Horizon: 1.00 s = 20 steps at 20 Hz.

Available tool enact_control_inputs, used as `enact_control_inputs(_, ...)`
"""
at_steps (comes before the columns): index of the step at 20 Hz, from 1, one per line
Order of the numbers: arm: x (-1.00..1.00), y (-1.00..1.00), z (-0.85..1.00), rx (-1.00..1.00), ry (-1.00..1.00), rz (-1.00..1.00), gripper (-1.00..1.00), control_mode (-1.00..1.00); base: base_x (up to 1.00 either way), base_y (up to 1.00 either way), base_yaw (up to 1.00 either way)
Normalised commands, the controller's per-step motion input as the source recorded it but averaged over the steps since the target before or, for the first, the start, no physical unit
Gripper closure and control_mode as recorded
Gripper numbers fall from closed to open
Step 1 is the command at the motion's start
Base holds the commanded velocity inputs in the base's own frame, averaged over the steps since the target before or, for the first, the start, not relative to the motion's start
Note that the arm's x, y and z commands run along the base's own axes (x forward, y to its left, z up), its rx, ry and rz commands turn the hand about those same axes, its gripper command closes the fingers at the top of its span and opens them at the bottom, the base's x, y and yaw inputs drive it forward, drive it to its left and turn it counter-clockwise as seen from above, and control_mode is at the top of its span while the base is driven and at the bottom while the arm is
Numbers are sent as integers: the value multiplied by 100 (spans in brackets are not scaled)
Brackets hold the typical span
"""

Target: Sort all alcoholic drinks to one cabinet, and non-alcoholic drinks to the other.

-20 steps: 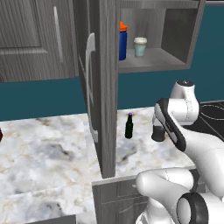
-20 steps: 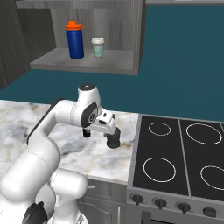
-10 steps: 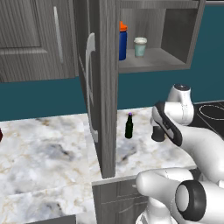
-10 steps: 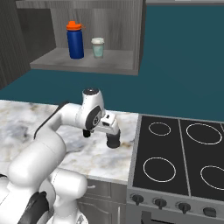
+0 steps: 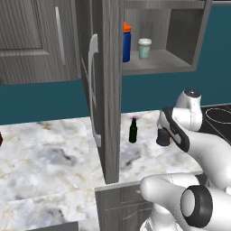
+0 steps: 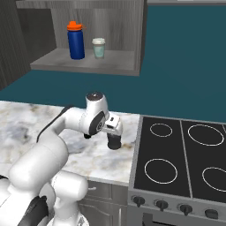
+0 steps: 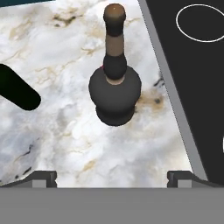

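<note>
Squat blackish bottle (image 7: 115, 89) upright on the marble desk (image 7: 57, 131), just beside the stove edge, under the pincer (image 7: 112, 177).
The pincer hangs released, jaws spread wide to either side, likely lining up a grasp. The slim green bottle (image 5: 133, 130) waits near the open cabinet door (image 5: 106, 90); blue bottle (image 6: 76, 40) and lidded cup (image 6: 99, 47) sit shelved together, already sorted.

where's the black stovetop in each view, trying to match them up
Left base view: the stovetop is a dark sliver at the right edge, about mid-height.
Right base view: it takes up the lower right, four white burner rings showing.
Hand view: it runs down the right side, one ring at the top right.
Shared landmark: the marble counter, which borders the stovetop in every view.
</note>
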Motion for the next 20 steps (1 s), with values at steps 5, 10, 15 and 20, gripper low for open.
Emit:
enact_control_inputs(5, 14, 0, -2, 0, -11, 0, -100, -100, 0, 0, 0)
enact_control_inputs(10, 28, 0, -15, 0, -5, 0, -100, -100, 0, 0, 0)
enact_control_inputs(15, 26, 0, -14, 0, -3, 0, -100, -100, 0, 0, 0)
enact_control_inputs(20, 22, -4, -11, 0, 0, 0, -100, -100, 0, 0, 0)
